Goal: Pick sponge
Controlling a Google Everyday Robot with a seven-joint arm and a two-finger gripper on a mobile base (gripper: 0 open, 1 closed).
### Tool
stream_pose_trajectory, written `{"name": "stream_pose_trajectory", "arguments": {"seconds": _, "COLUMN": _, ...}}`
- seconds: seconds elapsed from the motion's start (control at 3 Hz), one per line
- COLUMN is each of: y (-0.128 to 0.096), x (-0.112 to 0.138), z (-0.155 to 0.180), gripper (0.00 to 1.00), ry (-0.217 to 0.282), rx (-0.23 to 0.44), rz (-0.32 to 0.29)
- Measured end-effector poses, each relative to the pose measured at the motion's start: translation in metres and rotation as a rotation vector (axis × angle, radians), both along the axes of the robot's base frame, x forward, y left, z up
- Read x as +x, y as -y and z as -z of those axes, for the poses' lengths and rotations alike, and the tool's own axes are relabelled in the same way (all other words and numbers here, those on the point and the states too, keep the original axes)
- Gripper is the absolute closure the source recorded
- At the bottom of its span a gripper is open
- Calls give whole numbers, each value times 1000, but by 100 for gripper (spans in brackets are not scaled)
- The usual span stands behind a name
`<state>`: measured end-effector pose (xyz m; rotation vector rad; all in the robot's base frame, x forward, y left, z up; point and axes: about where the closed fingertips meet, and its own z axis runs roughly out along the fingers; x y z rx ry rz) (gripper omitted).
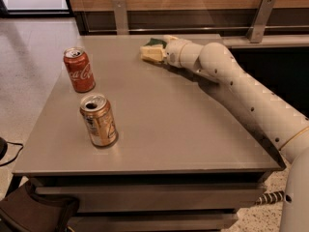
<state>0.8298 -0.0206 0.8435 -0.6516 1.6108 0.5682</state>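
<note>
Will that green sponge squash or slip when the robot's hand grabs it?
The sponge probably squashes: it looks like green foam. Likely light, being lower than the red can. The gripper is at it, far back on the table, so a push might slide it.

Table [193, 129] matt, smooth; gold can [98, 120] shiny metal; sponge [151, 54] foam; tool [163, 49], at sponge, glossy plastic.
</note>
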Motion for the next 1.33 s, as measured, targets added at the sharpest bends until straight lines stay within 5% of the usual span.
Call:
{"name": "stream_pose_trajectory", "arguments": {"seconds": 1.0, "y": 16, "x": 3, "z": -30, "gripper": 100, "ry": 72, "rx": 2, "rz": 56}}
{"name": "stream_pose_trajectory", "arguments": {"seconds": 1.33, "y": 48, "x": -15, "z": -65, "gripper": 100, "ry": 121, "rx": -45, "rz": 119}}
